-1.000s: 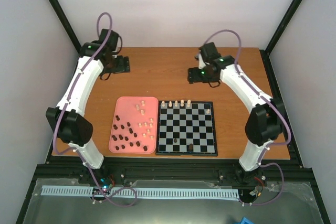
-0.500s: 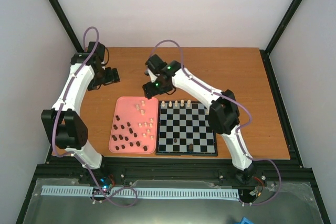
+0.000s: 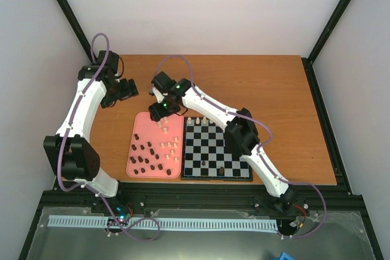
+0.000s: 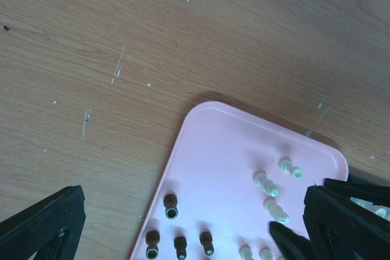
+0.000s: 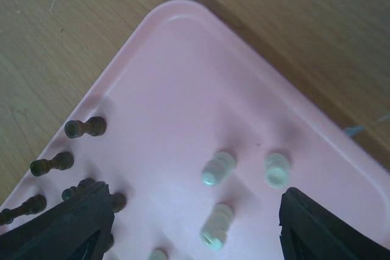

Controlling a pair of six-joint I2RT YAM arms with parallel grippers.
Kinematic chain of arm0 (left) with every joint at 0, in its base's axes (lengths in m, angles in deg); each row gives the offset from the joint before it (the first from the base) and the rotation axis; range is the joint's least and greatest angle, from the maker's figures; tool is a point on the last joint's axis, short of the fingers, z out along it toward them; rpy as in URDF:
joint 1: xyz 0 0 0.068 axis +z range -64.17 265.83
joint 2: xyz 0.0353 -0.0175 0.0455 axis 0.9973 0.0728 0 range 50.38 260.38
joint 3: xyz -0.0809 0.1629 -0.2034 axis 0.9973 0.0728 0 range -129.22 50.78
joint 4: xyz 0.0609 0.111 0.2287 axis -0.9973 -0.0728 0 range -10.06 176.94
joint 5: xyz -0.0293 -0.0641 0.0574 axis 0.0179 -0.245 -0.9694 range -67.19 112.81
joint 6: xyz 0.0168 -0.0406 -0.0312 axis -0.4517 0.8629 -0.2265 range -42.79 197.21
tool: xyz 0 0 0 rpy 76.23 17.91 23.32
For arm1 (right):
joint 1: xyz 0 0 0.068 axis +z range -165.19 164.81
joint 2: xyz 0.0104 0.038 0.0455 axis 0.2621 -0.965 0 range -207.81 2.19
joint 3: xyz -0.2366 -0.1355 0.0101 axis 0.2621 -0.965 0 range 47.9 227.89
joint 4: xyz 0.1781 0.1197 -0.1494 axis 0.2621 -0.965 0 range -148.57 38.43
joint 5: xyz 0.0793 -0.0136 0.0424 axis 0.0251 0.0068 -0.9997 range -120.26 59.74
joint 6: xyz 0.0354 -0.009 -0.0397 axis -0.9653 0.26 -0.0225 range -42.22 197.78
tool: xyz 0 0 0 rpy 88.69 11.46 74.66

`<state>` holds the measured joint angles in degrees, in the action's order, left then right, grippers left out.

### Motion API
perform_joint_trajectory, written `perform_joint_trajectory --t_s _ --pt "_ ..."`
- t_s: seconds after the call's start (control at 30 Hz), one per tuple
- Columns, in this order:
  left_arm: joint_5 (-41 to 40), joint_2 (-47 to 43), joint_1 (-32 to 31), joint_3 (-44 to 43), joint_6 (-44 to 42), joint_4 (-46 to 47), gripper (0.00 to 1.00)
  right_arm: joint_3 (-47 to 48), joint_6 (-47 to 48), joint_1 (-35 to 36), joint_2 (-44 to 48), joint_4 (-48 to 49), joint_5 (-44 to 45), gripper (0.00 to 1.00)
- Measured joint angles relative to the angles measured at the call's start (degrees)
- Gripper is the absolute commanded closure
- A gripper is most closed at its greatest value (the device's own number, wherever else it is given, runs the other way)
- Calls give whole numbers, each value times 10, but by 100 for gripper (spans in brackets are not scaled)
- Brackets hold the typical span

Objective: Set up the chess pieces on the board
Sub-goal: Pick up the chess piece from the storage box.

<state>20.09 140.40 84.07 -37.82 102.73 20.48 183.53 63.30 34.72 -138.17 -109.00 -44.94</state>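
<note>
right claw [image 5: 201,226] spread, cream pieces [image 5: 217,168] between — untouched

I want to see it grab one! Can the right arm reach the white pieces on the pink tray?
Probably yes. The right gripper hangs open right above the white pieces at the pink tray's far end, and nothing sits between them.
</note>
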Motion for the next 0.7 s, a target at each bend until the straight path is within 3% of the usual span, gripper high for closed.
perform_joint_trajectory --t_s 0.33,0.7 --pt "19 -14 0 8 3 9 0 12 -1 23 -30 9 -8 40" --pt "28 -14 0 15 3 13 0 28 -1 22 -64 8 5 48"
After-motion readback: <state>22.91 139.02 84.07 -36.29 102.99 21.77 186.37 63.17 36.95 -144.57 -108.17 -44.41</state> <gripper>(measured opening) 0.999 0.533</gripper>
